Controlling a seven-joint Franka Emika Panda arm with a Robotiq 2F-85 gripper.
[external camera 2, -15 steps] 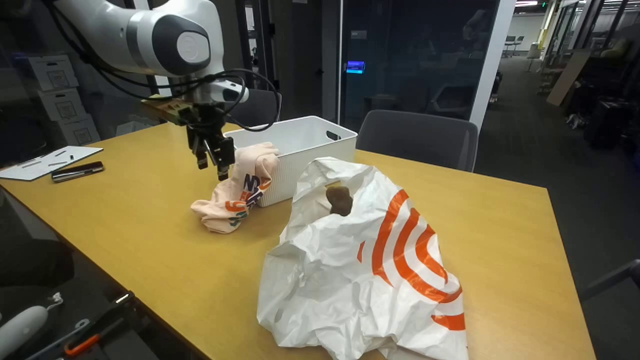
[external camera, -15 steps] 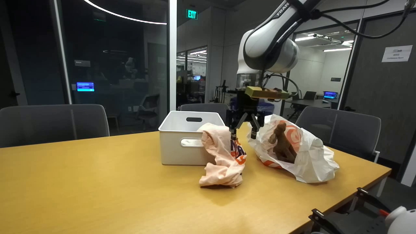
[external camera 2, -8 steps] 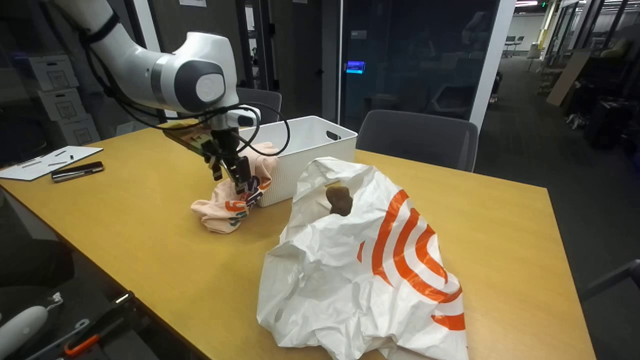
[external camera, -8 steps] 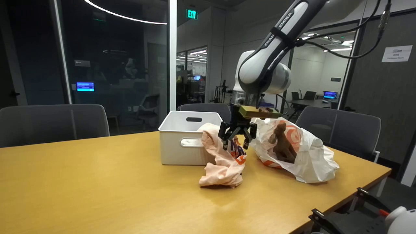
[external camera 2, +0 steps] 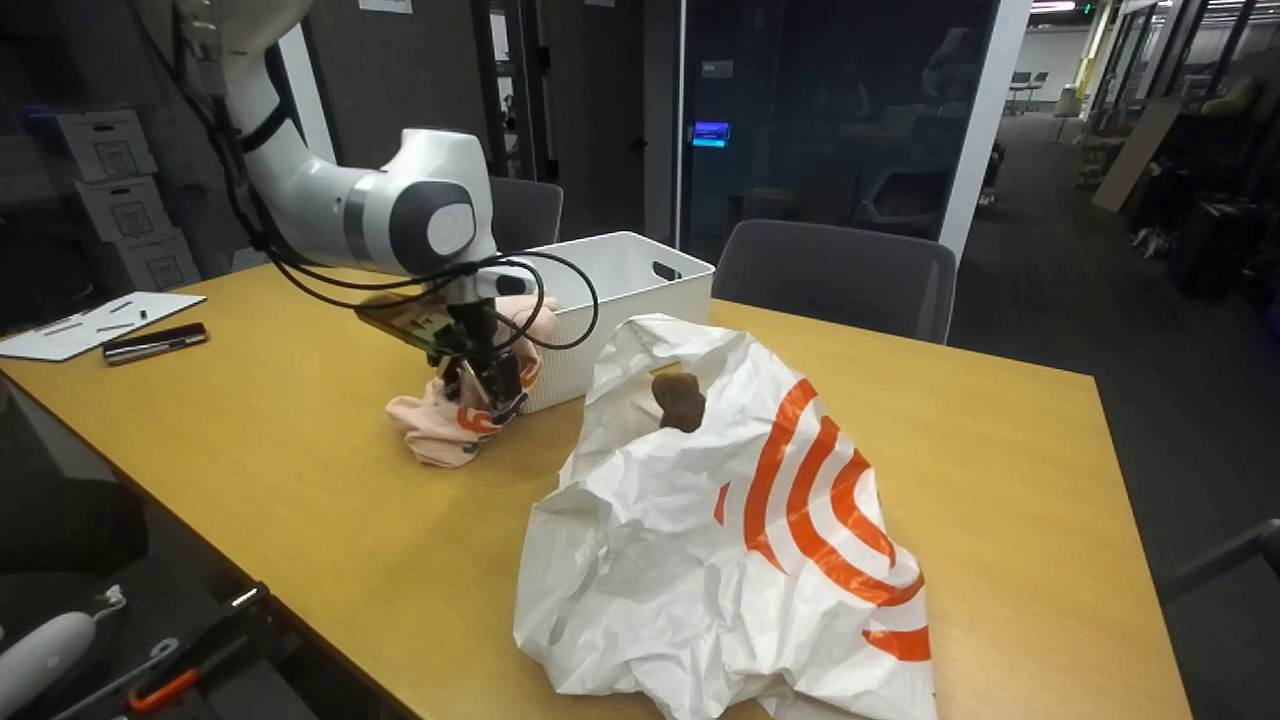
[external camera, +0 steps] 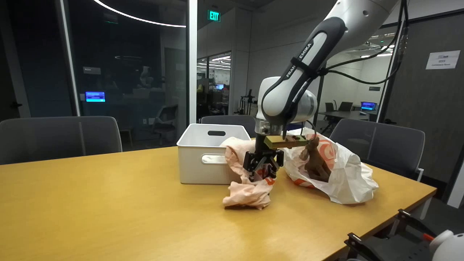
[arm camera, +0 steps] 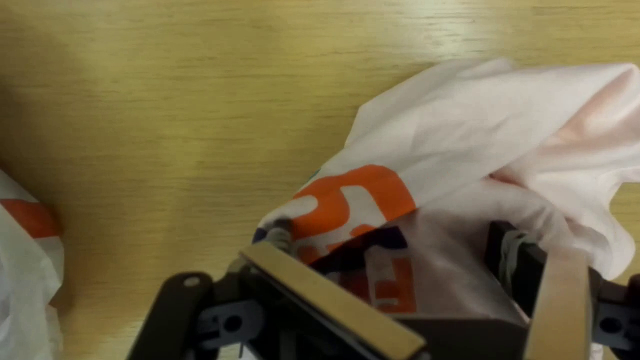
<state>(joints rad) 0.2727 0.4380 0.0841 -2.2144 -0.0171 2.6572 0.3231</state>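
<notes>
We see the black two-fingered hand (arm camera: 390, 237) spread astride crumpled pale-pink cloth (arm camera: 455, 160) lying against the boxy white plastic bin (external camera: 203, 172) on the yellow wooden counter (external camera: 108, 203); a shallow pinch could let it slip.

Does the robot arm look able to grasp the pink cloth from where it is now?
Probably yes: the gripper is open and down at the pink cloth, which shows between its spread fingers; nothing visible stands in the way.
</notes>
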